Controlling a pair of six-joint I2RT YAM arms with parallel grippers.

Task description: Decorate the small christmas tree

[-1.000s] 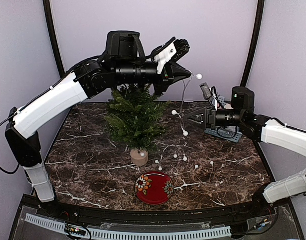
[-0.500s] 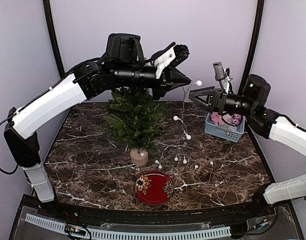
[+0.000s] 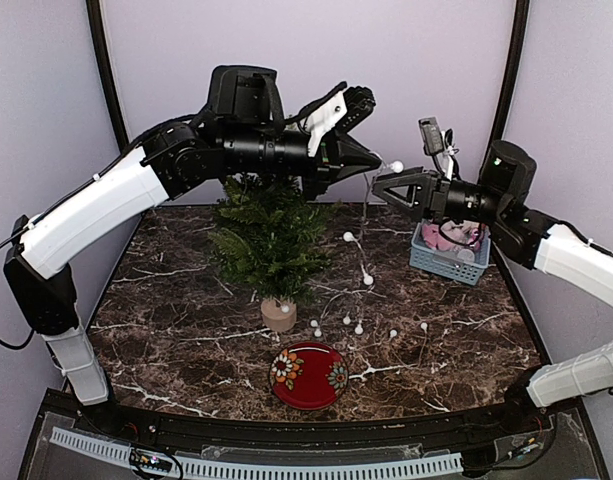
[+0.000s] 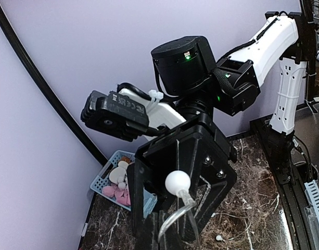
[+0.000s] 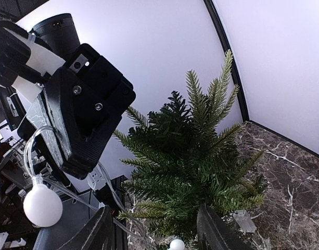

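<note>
The small christmas tree (image 3: 269,235) stands on its wood stump (image 3: 279,315) left of centre; it also fills the right wrist view (image 5: 195,156). My left gripper (image 3: 371,158) is high, right of the treetop, and shut on a clear-wired string of white ball lights (image 3: 367,280). The string hangs down to the table, and one ball (image 3: 396,166) sticks out just past the tips. In the left wrist view the left gripper (image 4: 172,229) pinches the wire under that ball (image 4: 178,182). My right gripper (image 3: 386,195) is open and empty, facing that ball from the right; it also shows in the right wrist view (image 5: 156,234).
A red flowered plate (image 3: 309,375) lies near the front edge. A blue basket (image 3: 449,250) of pink and white ornaments sits at the back right under the right arm. Loose light balls (image 3: 358,328) lie on the dark marble table (image 3: 166,300) right of the stump.
My right gripper rose and moved to the ball held in my left gripper. My left arm stayed almost still, and the hanging string swung slightly.
</note>
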